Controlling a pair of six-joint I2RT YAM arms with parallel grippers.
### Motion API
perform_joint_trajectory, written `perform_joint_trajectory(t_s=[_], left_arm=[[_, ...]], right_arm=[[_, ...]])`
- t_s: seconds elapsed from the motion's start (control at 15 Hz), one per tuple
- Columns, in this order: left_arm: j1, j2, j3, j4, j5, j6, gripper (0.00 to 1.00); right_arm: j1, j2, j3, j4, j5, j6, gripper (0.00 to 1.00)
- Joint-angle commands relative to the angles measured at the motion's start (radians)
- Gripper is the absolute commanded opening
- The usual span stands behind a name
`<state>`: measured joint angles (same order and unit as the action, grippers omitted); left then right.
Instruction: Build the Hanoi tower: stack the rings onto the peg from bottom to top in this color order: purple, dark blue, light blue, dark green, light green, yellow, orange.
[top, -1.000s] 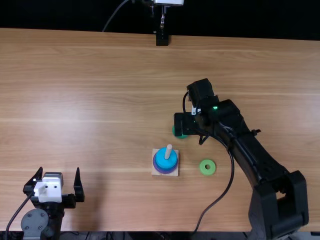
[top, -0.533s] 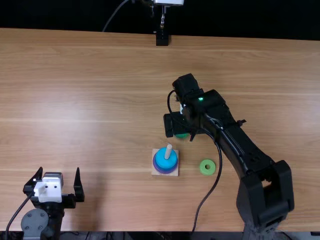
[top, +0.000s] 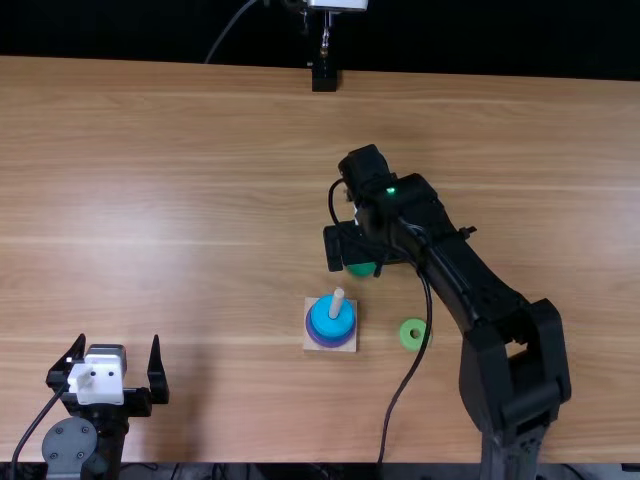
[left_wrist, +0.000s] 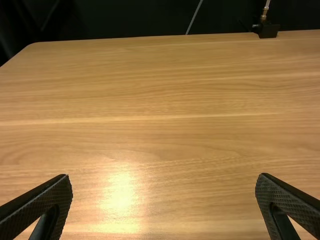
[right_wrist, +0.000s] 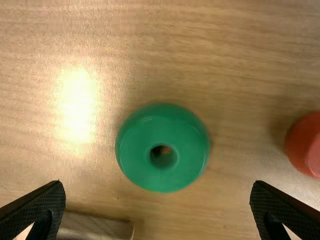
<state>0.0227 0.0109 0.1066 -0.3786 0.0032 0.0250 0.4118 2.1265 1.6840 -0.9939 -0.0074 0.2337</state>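
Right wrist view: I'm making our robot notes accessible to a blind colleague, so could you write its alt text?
A dark green ring lies flat on the wooden table, its hole facing the camera, ahead of the right gripper's open fingers. An orange-red piece, cut off by the view's edge, and part of a wooden piece are also visible.

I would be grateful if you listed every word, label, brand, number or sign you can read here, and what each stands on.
None: there is no text that I can read.
The dark green ring, light green ring and light blue ring look plain, with no lettering.
The left gripper has a white plate with small dark marks, too small to tell whether they are print.
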Motion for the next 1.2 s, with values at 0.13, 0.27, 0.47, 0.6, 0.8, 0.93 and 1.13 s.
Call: perform_joint_trajectory(t_s=[0.13, 0.27, 0.47, 0.6, 0.8, 0.93, 1.13], left_arm=[[0.013, -0.011, -0.107, -0.067, -0.001, 0.003, 1.0], [0.013, -0.011, -0.107, -0.067, -0.001, 0.001, 1.0], [0.013, -0.011, -0.107, -0.067, -0.001, 0.003, 1.0], [0.011, -0.011, -0.107, -0.067, -0.001, 0.003, 1.0], [0.013, -0.011, -0.107, -0.067, -0.001, 0.001, 1.0], [0.013, -0.011, -0.107, -0.067, -0.001, 0.003, 1.0], [0.013, -0.011, -0.107, -0.067, -0.001, 0.003, 1.0]], right_arm=[[-0.002, 0.073, 0.056, -0.003, 0.0, 0.002, 1.0], [-0.001, 0.085, 0.054, -0.003, -0.002, 0.009, 1.0], [-0.001, 0.102, 0.052, -0.003, -0.002, 0.013, 1.0], [-0.001, 0.108, 0.051, -0.009, -0.002, 0.013, 1.0], [-0.001, 0.108, 0.052, -0.009, -0.002, 0.017, 1.0], [-0.001, 0.108, 0.051, -0.01, 0.0, 0.017, 1.0], [-0.002, 0.108, 0.048, -0.014, 0.0, 0.02, 0.55]])
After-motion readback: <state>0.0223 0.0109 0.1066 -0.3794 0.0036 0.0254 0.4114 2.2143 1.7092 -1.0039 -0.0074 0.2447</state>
